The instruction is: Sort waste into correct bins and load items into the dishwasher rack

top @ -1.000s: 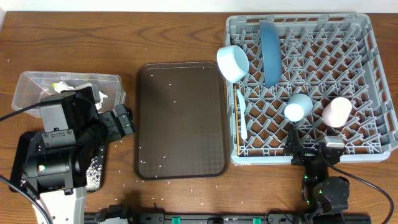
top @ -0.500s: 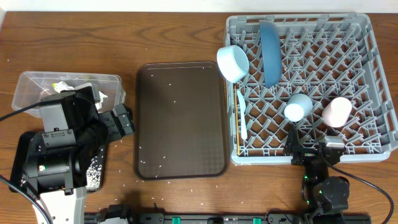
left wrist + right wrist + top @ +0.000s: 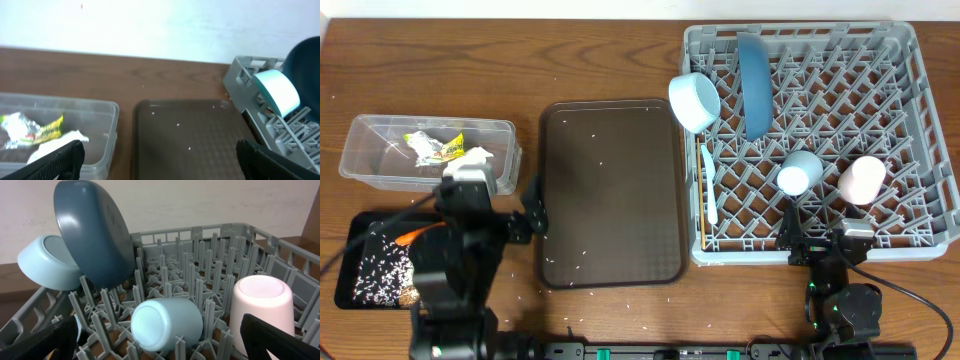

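Observation:
The grey dishwasher rack (image 3: 920, 130) holds the dark-blue plate (image 3: 755, 85) on edge, the light blue bowl (image 3: 694, 102), the light blue cup (image 3: 800, 172) on its side and the pink cup (image 3: 861, 180). The blue utensil (image 3: 708, 185) and chopsticks (image 3: 701, 220) lie along its left edge. In the clear tub (image 3: 365, 165) are the wrapper (image 3: 438, 146) and napkin (image 3: 472, 157). Rice and the carrot (image 3: 415, 233) lie in the black tray (image 3: 350, 232). My left gripper (image 3: 505, 208) (image 3: 160, 162) hangs open and empty between tub and brown tray. At the rack's near edge my right gripper (image 3: 825, 238) (image 3: 165, 345) stands open, facing the blue cup (image 3: 167, 322).
A dark brown serving tray (image 3: 610, 190) with a few rice grains lies between the bins and the rack. Loose grains dot the wooden table (image 3: 620, 50) near its front edge. The left arm's body stands over the black tray's right end.
The left arm has drawn back toward the table's near edge, uncovering the tub's contents and the black tray. The right arm and the rack's contents have not moved.

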Action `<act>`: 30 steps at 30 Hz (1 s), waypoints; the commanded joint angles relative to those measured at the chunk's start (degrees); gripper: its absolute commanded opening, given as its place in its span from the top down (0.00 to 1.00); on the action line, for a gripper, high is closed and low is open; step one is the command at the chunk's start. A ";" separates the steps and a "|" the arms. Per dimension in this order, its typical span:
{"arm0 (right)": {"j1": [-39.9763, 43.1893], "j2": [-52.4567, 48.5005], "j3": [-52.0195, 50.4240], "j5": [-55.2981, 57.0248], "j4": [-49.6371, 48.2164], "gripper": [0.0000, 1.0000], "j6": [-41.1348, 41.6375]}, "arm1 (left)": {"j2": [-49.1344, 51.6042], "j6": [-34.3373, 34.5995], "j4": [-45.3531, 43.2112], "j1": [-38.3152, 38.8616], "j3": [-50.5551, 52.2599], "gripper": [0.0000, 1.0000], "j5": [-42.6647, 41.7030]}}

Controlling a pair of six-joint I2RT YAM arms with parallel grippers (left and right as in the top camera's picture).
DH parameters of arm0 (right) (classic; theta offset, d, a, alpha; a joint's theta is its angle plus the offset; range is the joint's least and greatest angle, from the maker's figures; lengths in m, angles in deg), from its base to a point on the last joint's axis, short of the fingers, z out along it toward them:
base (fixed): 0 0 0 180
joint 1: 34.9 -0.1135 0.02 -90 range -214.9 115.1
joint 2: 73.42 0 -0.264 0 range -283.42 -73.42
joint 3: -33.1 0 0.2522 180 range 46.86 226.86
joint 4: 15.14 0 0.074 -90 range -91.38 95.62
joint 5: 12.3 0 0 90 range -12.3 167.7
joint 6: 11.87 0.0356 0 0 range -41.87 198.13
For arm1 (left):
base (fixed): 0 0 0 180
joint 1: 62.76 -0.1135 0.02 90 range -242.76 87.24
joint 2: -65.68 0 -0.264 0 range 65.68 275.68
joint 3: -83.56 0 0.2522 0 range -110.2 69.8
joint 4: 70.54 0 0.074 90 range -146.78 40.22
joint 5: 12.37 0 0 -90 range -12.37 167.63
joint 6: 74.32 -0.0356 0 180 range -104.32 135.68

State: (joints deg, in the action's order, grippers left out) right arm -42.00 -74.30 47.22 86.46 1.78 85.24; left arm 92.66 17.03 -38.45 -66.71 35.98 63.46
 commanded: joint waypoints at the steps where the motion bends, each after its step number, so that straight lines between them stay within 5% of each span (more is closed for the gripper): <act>1: 0.52 0.24 -0.04 -0.02 0.24 0.01 -0.11 | -6.78 -4.66 -2.84 0.17 4.70 0.02 -2.08; 13: 0.55 0.24 -0.04 0.00 0.24 0.01 -0.11 | -26.95 -5.88 -5.09 0.22 18.58 0.02 -1.86; 30: 0.55 0.24 -0.04 0.00 0.22 0.01 -0.11 | -26.88 -6.08 -15.89 2.21 33.59 0.02 -0.76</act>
State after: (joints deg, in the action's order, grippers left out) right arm -42.00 -74.30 47.24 86.39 1.78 85.24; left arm 66.30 11.35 -54.97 -64.78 67.91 62.52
